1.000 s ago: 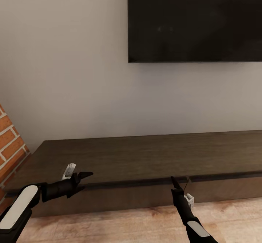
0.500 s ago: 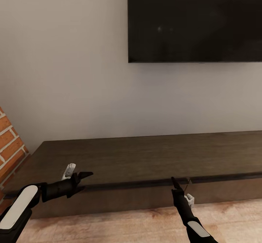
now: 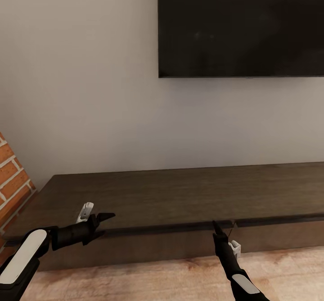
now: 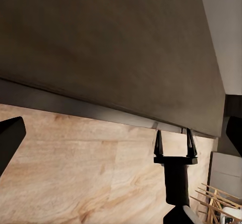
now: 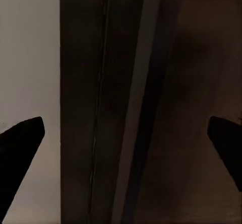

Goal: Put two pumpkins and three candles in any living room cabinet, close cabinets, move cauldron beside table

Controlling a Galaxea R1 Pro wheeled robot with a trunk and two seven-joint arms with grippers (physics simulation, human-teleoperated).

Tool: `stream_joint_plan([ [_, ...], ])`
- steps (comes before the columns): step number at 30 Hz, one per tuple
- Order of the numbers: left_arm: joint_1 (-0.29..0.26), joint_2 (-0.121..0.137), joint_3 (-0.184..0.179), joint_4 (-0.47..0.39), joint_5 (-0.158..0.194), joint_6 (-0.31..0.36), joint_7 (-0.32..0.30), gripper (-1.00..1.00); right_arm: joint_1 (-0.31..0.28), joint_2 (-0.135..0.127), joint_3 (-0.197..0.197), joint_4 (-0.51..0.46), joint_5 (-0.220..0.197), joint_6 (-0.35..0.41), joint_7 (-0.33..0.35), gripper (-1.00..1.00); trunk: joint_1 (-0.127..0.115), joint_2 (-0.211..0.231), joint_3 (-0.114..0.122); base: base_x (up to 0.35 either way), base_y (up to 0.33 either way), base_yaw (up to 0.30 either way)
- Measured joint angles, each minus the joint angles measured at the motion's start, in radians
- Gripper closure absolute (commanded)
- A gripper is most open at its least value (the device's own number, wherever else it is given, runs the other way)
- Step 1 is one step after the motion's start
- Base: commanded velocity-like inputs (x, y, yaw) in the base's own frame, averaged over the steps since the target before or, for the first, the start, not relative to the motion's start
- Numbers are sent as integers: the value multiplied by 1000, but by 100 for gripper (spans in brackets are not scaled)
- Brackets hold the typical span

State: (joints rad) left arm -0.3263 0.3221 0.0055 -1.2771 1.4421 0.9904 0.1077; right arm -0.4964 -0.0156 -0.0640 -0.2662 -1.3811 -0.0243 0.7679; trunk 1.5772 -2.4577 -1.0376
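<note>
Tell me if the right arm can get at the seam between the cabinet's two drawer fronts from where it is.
Probably yes. The right gripper is open, its tips right at the cabinet front edge beside the seam, with nothing between them.

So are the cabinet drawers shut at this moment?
Shut, seemingly: the cabinet drawer fronts sit flush under the top edge, nothing pulled out. The right claw is at the seam between them.

One cabinet (image 3: 180, 193), long and low, with two drawer fronts meeting at one seam; one dark screen (image 3: 240, 26) on the wall above; two grippers, left gripper (image 3: 100, 216) and right gripper (image 3: 216, 225); one brick wall section (image 3: 13, 179); one wooden floor (image 3: 157, 278).
</note>
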Motion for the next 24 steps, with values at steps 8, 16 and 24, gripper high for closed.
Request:
stream_joint_plan([
  [8,0,0,0,0,0,-1,0,-100,1,0,-2,8,3,-4,-6,100,0,0,0,0,0,0],
  [16,0,0,0,0,0,0,0,-100,1,0,-3,7,3,-3,-6,100,0,0,0,0,0,0],
  [24,0,0,0,0,0,0,0,-100,1,0,-3,7,3,-3,-6,100,0,0,0,0,0,0],
])
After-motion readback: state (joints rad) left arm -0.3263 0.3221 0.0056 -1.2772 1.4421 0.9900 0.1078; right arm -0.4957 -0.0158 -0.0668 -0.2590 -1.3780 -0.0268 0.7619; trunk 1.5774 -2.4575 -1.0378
